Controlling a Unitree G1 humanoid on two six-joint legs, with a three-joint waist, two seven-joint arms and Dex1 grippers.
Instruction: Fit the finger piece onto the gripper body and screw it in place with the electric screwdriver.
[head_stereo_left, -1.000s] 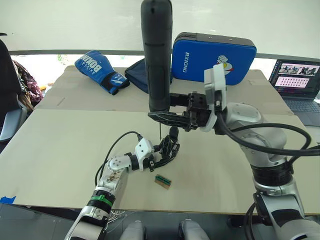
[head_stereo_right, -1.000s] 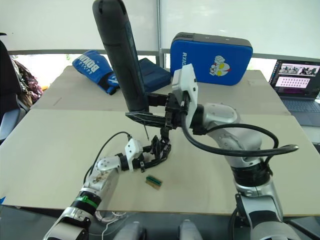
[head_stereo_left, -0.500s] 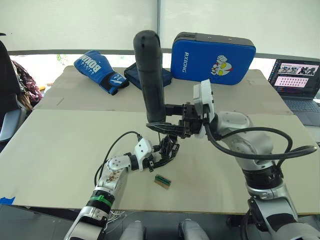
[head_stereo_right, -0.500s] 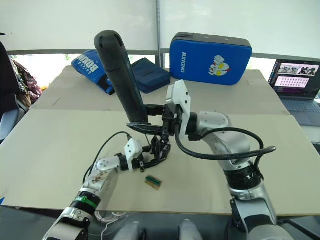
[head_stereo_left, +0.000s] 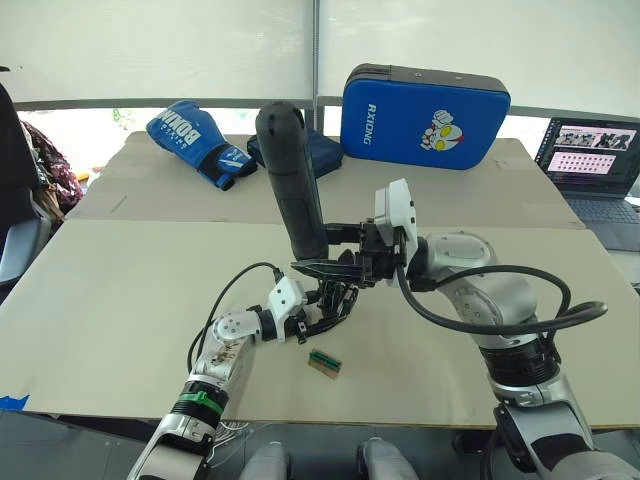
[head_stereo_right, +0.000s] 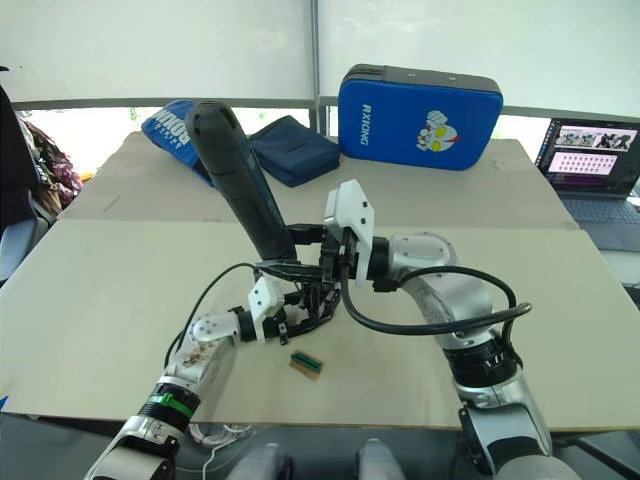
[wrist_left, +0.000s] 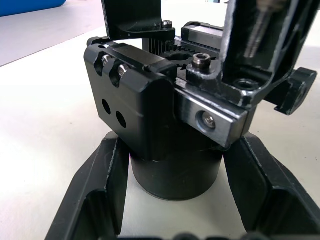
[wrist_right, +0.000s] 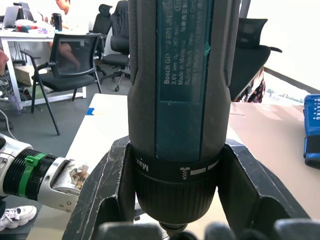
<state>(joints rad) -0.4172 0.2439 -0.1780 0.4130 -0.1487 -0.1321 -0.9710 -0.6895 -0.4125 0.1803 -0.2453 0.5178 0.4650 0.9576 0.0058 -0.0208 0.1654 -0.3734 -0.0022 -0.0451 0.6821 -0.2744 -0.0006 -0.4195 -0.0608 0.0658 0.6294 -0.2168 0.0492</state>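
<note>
electric screwdriver (head_stereo_left: 295, 190) lowered onto gripper body (wrist_left: 165, 125) (black, round-based).

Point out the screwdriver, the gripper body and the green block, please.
screwdriver (head_stereo_left: 291, 175): left eye view, upper barrel.
gripper body (wrist_left: 134, 108): left wrist view, front black block.
green block (head_stereo_left: 324, 363): left eye view, its middle.

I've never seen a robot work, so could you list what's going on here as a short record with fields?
Left end effector: shut on the gripper body, which stands on the table
Right end effector: shut on the electric screwdriver, bit end down over the gripper body
Lying loose: small green-and-tan block
Far side: blue boxing glove, blue pad, laptop
</note>
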